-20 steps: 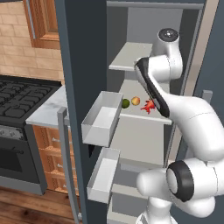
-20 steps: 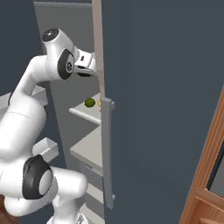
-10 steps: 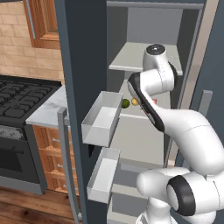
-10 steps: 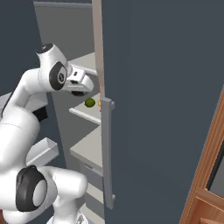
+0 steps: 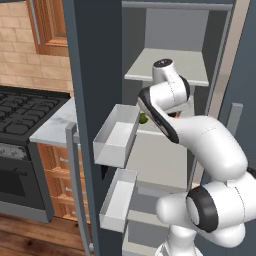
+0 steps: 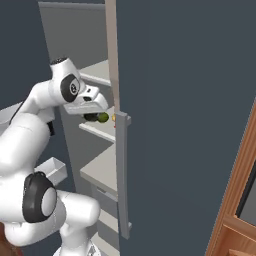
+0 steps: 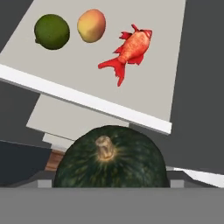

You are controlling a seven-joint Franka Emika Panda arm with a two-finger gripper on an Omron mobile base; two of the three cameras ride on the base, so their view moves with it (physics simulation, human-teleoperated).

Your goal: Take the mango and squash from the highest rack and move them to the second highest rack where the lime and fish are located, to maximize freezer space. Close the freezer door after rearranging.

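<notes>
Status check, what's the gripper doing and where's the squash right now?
Gripper shut on squash, out in front of the shelf edge. Mango on the shelf between lime and fish. Nothing between squash and shelf.

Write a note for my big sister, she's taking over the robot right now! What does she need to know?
Gripper: its fingertips are hidden behind the squash, which sits right against the hand camera, so it looks carried, though the grip itself cannot be seen.

On the shelf ahead: the lime, the mango beside it, and the fish off to the side.

Done: the mango is already with the lime and fish.

Left: set the squash on that shelf, probably in the bare part nearer its front edge, then pull the arm out and close the freezer door, which is wide open.
</notes>
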